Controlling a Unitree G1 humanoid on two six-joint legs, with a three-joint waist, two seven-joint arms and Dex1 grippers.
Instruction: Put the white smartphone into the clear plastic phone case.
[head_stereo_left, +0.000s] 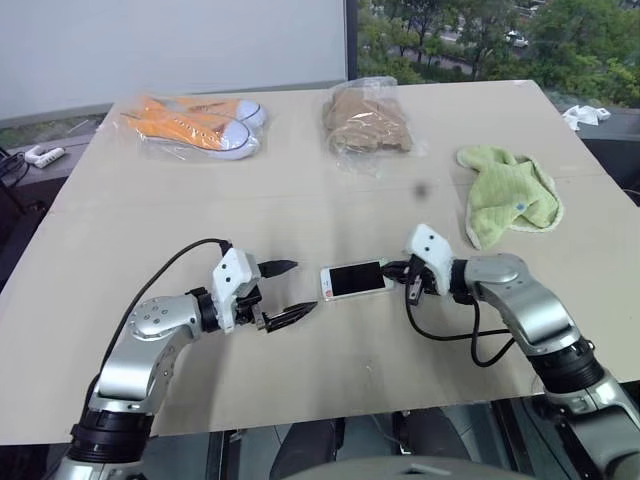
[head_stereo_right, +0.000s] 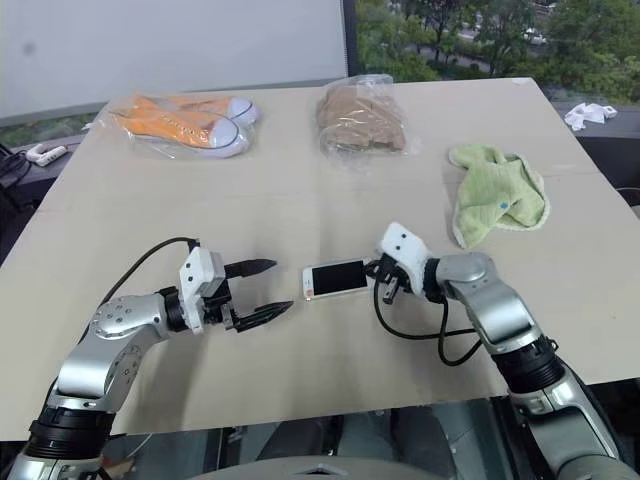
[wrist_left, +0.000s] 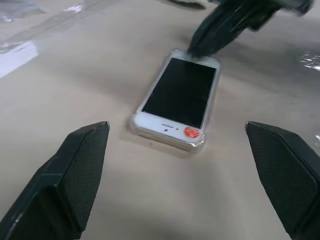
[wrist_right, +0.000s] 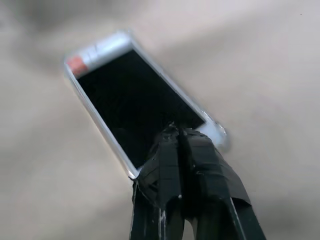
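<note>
Phone, the white smartphone, lies screen-up on the counter, seemingly seated in the clear plastic phone case, long axis running between both hands. Right hand, pressed together, touches its end; left hand waits spread, just beside.

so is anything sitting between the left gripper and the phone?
Nothing visible. The left gripper is open and faces the phone across bare table. The phone already sits in its clear case. The right gripper, shut, is at the phone's far end, not in the left one's path.
</note>
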